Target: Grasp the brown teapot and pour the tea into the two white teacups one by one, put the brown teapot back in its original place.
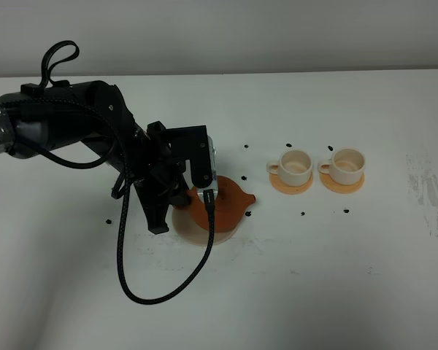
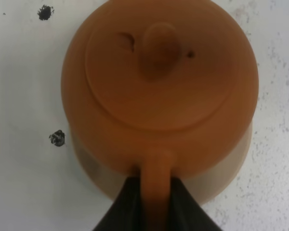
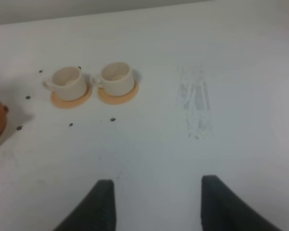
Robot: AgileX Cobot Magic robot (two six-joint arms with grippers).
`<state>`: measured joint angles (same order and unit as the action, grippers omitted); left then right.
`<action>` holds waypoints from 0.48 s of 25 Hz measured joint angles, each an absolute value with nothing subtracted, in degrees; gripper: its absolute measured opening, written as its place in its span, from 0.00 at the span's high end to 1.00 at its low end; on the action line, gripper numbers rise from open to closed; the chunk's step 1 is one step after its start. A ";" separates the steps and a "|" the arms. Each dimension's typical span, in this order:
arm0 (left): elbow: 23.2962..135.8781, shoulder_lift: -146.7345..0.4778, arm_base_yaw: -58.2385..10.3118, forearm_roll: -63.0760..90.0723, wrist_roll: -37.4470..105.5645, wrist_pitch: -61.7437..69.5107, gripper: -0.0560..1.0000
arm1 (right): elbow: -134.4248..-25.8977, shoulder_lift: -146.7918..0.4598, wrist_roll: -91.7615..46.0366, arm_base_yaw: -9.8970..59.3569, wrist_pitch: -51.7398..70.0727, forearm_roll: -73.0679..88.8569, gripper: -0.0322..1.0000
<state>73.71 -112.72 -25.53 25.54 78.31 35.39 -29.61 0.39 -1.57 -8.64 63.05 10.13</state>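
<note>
The arm [image 1: 95, 127] hides the teapot's [image 1: 230, 205] handle and left side, and much of the coaster [image 1: 187, 229]. The right wrist view cuts the teapot to a sliver. Any tea in the left cup [image 1: 296, 166] or right cup [image 1: 347, 166] is too small to tell.

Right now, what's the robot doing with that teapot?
The left gripper is shut on the handle of the brown teapot. The teapot is upright over its pale round coaster; whether it is lifted yet is hard to tell. The two white teacups stand side by side on orange coasters, away from the spout. The right gripper hangs open over the bare table, holding nothing.
</note>
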 joint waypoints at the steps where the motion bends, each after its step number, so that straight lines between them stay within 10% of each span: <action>1: 73.71 -112.64 -25.53 25.61 78.38 35.39 0.87 | -29.61 0.39 -1.57 -8.64 63.05 10.13 0.59; 12: 74.22 -108.57 -23.74 28.05 78.77 35.40 0.87 | -29.61 0.39 -1.57 -8.64 63.05 10.13 0.59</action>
